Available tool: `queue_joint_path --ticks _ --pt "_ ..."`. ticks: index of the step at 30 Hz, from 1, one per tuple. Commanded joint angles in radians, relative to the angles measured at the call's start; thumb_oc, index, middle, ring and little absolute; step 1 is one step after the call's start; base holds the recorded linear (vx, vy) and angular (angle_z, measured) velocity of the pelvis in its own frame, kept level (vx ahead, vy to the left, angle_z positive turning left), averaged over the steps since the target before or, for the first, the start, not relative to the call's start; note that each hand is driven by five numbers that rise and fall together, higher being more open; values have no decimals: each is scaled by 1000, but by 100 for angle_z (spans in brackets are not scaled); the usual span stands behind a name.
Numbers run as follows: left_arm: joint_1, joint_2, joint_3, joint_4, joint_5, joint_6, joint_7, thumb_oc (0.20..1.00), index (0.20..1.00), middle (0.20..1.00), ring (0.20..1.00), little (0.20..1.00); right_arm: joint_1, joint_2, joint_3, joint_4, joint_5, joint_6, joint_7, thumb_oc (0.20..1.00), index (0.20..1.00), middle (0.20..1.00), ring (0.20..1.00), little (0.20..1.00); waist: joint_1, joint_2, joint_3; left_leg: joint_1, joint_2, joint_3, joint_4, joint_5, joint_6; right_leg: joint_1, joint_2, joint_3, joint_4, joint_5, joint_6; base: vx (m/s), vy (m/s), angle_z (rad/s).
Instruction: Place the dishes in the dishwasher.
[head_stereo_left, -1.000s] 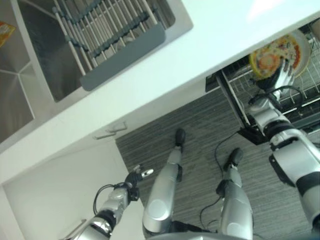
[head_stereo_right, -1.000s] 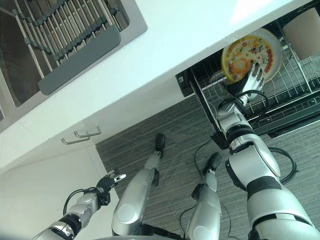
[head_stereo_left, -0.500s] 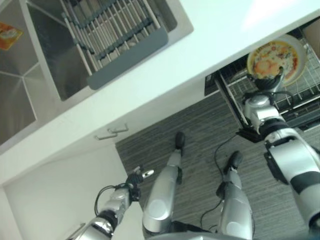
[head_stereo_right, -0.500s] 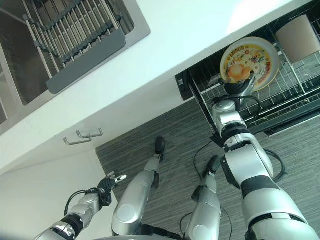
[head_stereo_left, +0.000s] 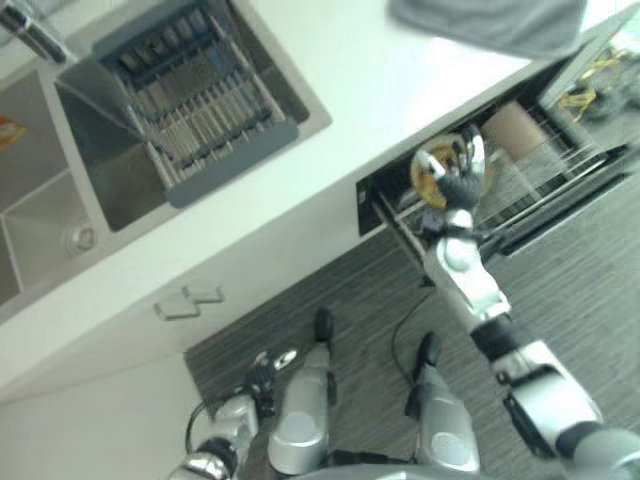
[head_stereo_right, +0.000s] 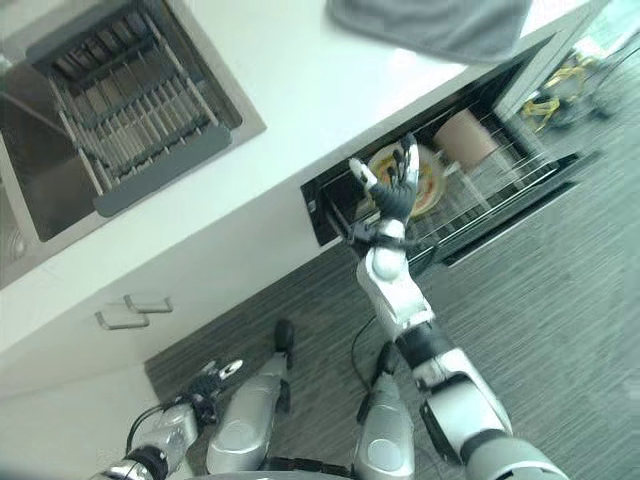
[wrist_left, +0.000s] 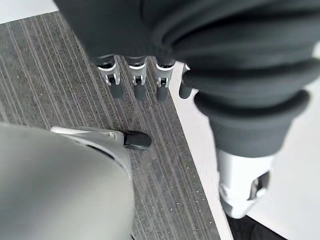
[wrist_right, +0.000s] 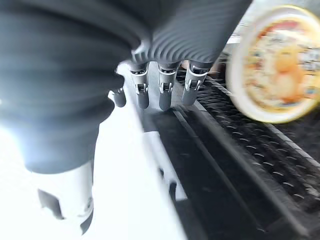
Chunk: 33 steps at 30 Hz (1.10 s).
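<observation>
The right hand (head_stereo_right: 393, 190) is raised with its fingers spread wide and straight, nothing held, just in front of the pulled-out dishwasher rack (head_stereo_right: 500, 185) at about two o'clock in the head views. One yellow patterned plate (wrist_right: 280, 62) is seen lying face up in that rack, just past the fingertips and apart from them, so the placing of this dish is judged done or nearly done. For the step to be finished well, the hand should be drawn straight back along its own line, fingers kept straight, so that the plate is not clipped and knocked out of its place. One beige cup-like vessel (head_stereo_right: 463, 136) is seen further along the rack toward two o'clock. On the white bench (head_stereo_right: 300, 70) one grey cloth (head_stereo_right: 430, 25) lies at twelve o'clock, and one grey drying rack (head_stereo_right: 135, 105) sits in the sink (head_stereo_left: 60, 200) at ten o'clock. The left hand (head_stereo_right: 212, 374) hangs low at seven o'clock, fingers relaxed and empty.
</observation>
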Motion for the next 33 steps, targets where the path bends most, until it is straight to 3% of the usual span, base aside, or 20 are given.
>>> queue_joint_path --ticks 1,5,6,8,13,19,22,26,27,31,32,33 --pt "22 -14 -45 42 12 -14 26 1000 1000 1000 1000 1000 -41 -25 -29 -49 -41 -47 -21 1000 1000 1000 1000 1000 18 27 -28 38 69 23 85 -70 -31 8 -66 -20 127 -55 13 102 -61 -12" --pt "87 -41 -15 64 53 -13 36 1000 1000 1000 1000 1000 45 -59 -76 -117 -56 -27 -6 1000 1000 1000 1000 1000 -4 10 -110 118 83 44 77 -85 -33 95 -43 -17 90 -62 1 168 -71 -12" --pt "126 -49 12 86 73 8 31 1000 1000 1000 1000 1000 114 -106 -110 -173 -45 0 62 1000 1000 1000 1000 1000 -22 0 -177 181 94 65 50 -86 -37 155 -32 -16 59 -63 1 225 -87 -20" --pt "132 -48 27 89 84 6 26 1000 1000 1000 1000 1000 138 -123 -130 -193 -46 -18 93 1000 1000 1000 1000 1000 -30 -2 -188 200 99 71 42 -86 -38 172 -29 -16 52 -64 2 112 -54 -24" --pt "149 -50 64 85 63 15 8 1000 1000 1000 1000 1000 288 -169 -260 -217 -24 -59 59 1000 1000 1000 1000 1000 -73 -4 -225 256 101 99 35 -107 -33 214 -22 -1 33 -66 6 79 -34 -10" --pt "174 -39 78 101 67 32 -16 1000 1000 1000 1000 1000 364 -151 -449 -56 115 -137 8 1000 1000 1000 1000 1000 -94 -1 -242 281 97 117 37 -123 -30 232 -21 -2 1 -51 15 61 -45 -9" --pt "173 -31 62 114 56 50 -19 1000 1000 1000 1000 1000 365 -147 -502 31 146 -137 -31 1000 1000 1000 1000 1000 -91 1 -243 285 92 115 40 -131 -29 234 -21 -3 -11 -42 20 83 -47 -3" --pt "166 -18 30 122 32 97 -22 1000 1000 1000 1000 1000 376 -89 -530 274 365 -173 40 1000 1000 1000 1000 1000 -70 11 -233 273 78 92 48 -141 -24 230 -27 -9 -29 -26 28 114 -28 7" --pt "160 -14 12 109 34 120 -24 1000 1000 1000 1000 1000 359 -64 -507 354 461 -161 106 1000 1000 1000 1000 1000 -54 18 -228 265 70 78 49 -144 -22 223 -32 -14 -34 -20 31 84 -3 12" --pt "141 -15 -24 101 28 130 -30 1000 1000 1000 1000 1000 313 -28 -461 445 615 -170 179 1000 1000 1000 1000 1000 -35 34 -210 220 66 58 68 -144 -21 181 -45 -15 -20 -18 33 -45 30 16" --pt "87 -17 -67 90 5 136 -29 1000 1000 1000 1000 1000 233 -5 -447 544 784 -224 258 1000 1000 1000 1000 1000 -11 51 -170 151 59 35 88 -140 -23 125 -62 -16 -11 -6 40 -245 70 34" --pt "52 -18 -91 80 -4 146 -24 1000 1000 1000 1000 1000 175 7 -433 577 836 -230 301 1000 1000 1000 1000 1000 0 58 -140 115 54 21 95 -136 -24 97 -71 -12 -7 3 44 -291 81 24"
